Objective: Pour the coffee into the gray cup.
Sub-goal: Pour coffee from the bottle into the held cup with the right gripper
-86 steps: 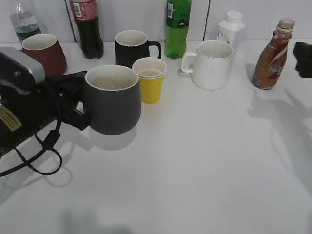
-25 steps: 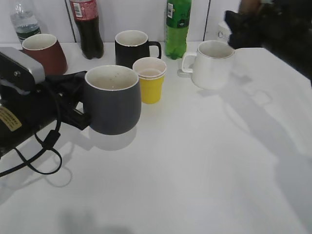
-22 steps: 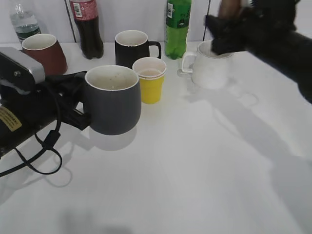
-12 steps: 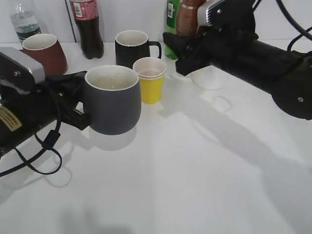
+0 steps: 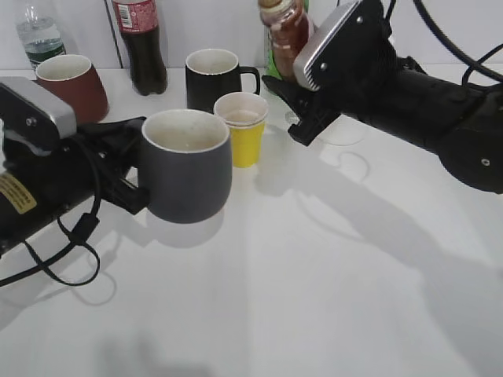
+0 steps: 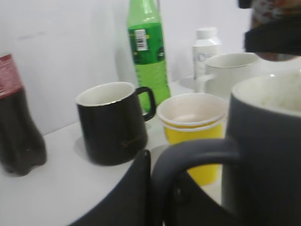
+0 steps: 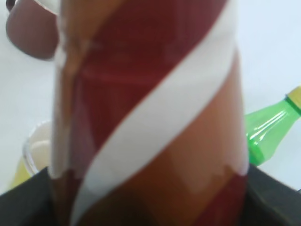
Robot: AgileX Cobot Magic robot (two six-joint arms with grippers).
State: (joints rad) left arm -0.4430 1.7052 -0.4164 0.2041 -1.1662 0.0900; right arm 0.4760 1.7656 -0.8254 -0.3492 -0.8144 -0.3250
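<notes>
The gray cup (image 5: 189,166) is a squat slate mug with a pale speckled inside, held just above the table, left of centre. My left gripper (image 5: 130,169) is shut on its loop handle (image 6: 188,151), with the left gripper (image 6: 160,190) fingers pinching the handle from both sides. The coffee (image 5: 286,30) is a brown bottle with a white swirl. It is held high in the air behind the yellow cup, leaning slightly left. My right gripper (image 5: 295,82) is shut on its lower body. In the right wrist view the coffee bottle (image 7: 150,108) fills the frame, and the right gripper (image 7: 150,209) shows only as dark edges at the bottom corners.
A yellow paper cup (image 5: 242,129) stands right beside the gray cup, with a black mug (image 5: 212,77) behind it. A reddish-brown mug (image 5: 71,85), a cola bottle (image 5: 140,43) and a water bottle (image 5: 35,31) line the back left. A green bottle (image 6: 148,52) and a white mug (image 6: 230,77) stand behind the right arm.
My right arm has swung left from the back right, carrying the coffee bottle to above the yellow cup. The gray cup has shifted slightly right in my left gripper.
</notes>
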